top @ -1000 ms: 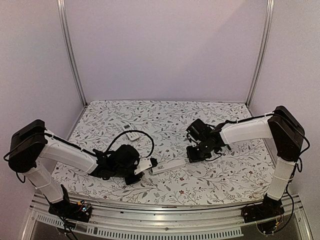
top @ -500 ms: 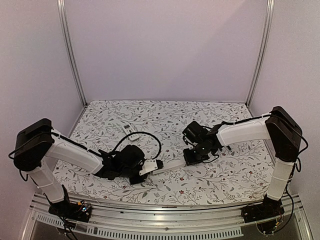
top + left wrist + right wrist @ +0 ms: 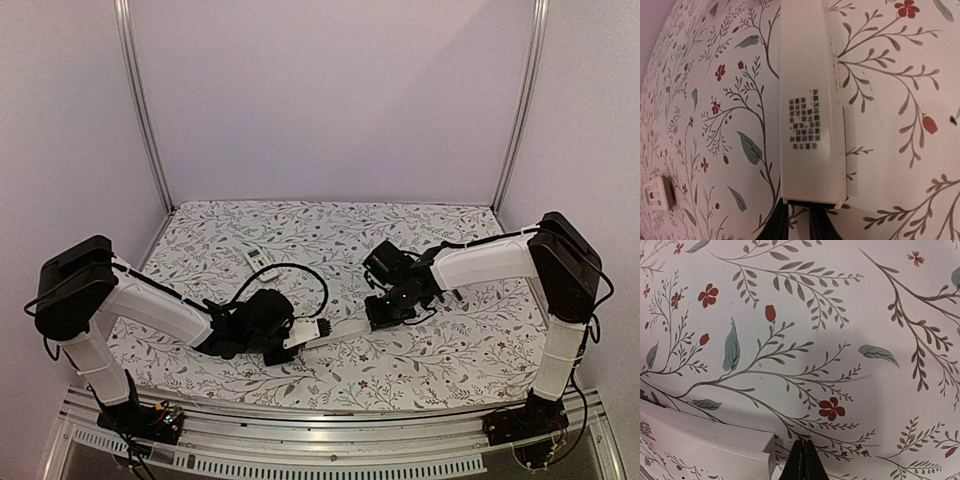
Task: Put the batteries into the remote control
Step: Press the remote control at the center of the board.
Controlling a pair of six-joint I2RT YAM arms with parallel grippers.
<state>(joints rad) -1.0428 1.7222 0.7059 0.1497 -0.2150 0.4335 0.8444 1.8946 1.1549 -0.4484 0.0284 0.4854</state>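
The thing between the hands is a long, slim white box. It is likely light, stiff and smooth, so it would skate across the flowered counter if nudged at one end. The safest hold looks to be across its narrow width, on the two long edges near the middle. It lies flat, running straight away from the left hand, with its near end right at the tips. That hand's fingers are drawn narrow, and I cannot tell whether they nip the end or only butt against it. The right hand has its tips pressed together on nothing, with the box's other end just beside them, to their left. No batteries show in any view.
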